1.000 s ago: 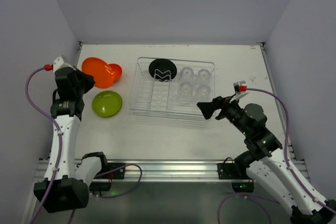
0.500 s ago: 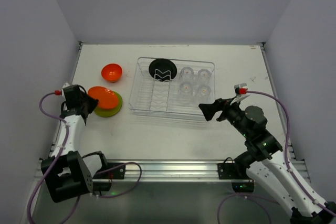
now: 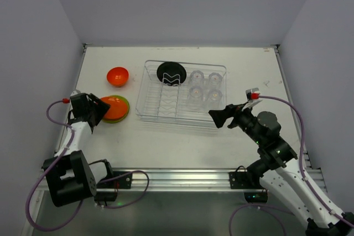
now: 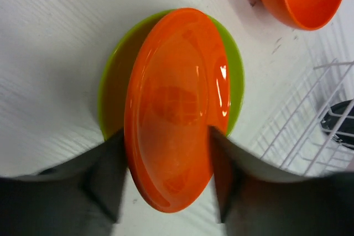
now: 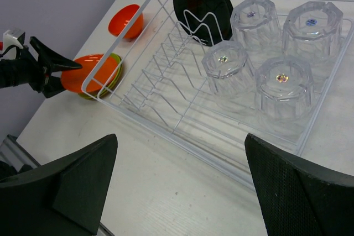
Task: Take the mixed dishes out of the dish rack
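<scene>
The dish rack (image 3: 160,102) sits in the middle of the top view, a clear tray with thin wire dividers, and holds a black plate (image 3: 171,74) standing on edge in its upper left corner, with four clear ribbed tumblers (image 3: 204,85) mouth-down in a two-by-two block at its upper right; the slots in its lower left half carry nothing. Left of the rack on the white table (image 3: 177,147), the small orange bowl (image 3: 117,75) stands upright, well apart from a stack lower in the frame, where the red-orange plate (image 3: 112,106) lies on the lime green plate (image 3: 125,113), whose rim peeks out around it. The left gripper (image 3: 98,111) is at the left edge of that stack; in the left wrist view its fingers (image 4: 105,175) stand parted on either side of the red-orange plate's near rim, released rather than clamped, though I cannot tell if one pad brushes the rim. The right gripper (image 3: 217,115) hovers just off the rack's lower right corner, its jaws spread wide with nothing between them; the right wrist view looks across the rack to the tumblers, the black plate and the stack beyond
</scene>
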Available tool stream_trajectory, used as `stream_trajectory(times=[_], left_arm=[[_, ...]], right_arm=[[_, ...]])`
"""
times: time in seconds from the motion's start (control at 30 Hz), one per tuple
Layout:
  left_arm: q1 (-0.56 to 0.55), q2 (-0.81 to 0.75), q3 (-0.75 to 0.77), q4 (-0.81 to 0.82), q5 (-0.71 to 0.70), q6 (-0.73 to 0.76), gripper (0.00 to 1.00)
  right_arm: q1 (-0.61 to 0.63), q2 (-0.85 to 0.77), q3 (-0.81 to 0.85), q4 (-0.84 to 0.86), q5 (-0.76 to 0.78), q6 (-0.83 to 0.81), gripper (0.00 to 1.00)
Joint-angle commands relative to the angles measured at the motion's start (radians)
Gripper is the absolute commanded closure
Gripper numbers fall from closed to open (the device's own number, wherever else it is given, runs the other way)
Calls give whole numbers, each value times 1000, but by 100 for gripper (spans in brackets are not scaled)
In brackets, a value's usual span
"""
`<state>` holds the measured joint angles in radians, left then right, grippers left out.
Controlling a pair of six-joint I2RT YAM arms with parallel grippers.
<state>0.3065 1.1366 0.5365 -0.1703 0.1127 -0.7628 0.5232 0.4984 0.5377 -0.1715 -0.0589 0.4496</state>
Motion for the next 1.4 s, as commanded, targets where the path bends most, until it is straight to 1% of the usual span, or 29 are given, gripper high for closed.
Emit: stream_trajectory(times=[0.0,0.1,0.17,0.2,0.3,0.4,0.43,0.5,0.63,0.73,0.97,1.13,1.2,1.27,1.37], left_arm=[[5,-24,-15,61,8,11,26],[3,-23,-15,60,8,28,11],[2,-11,-4,39,13,45,7],[-7,-9,12,31,7,63,4],[-44,6,42,0,-22,94,0],[-90,41,95,-56,-50,115,0],[-101,57,121,-73,-83,117,0],[-121,52,125,-93,-106,114,0],[-125,38,128,-118,-186,111,0],[-124,44,134,-149,-217,112,0],[-130,91,174,-187,-182,151,0],[-155,40,210,-208,-186,180,0],[-175,9,232,-248,-199,198,0],[-199,-21,284,-319,-218,229,0],[-233,-118,355,-412,-237,290,0]], right_arm=[[-2,25,2,30,-30,-20,1],[-2,46,8,30,-48,-25,1],[-2,52,11,32,-48,-26,1],[-2,57,11,32,-48,-28,1],[-2,61,13,32,-48,-31,1],[-2,74,13,32,-52,-35,1],[-2,77,15,32,-52,-35,1],[-2,75,13,27,-45,-35,1],[-2,68,16,17,-25,-37,1],[-2,69,16,17,-22,-38,1],[-2,98,27,3,-25,-48,1],[-2,112,27,4,-25,-58,1],[-2,124,30,3,-25,-64,1],[-2,152,38,0,-39,-71,1],[-2,189,56,-5,-58,-80,1]])
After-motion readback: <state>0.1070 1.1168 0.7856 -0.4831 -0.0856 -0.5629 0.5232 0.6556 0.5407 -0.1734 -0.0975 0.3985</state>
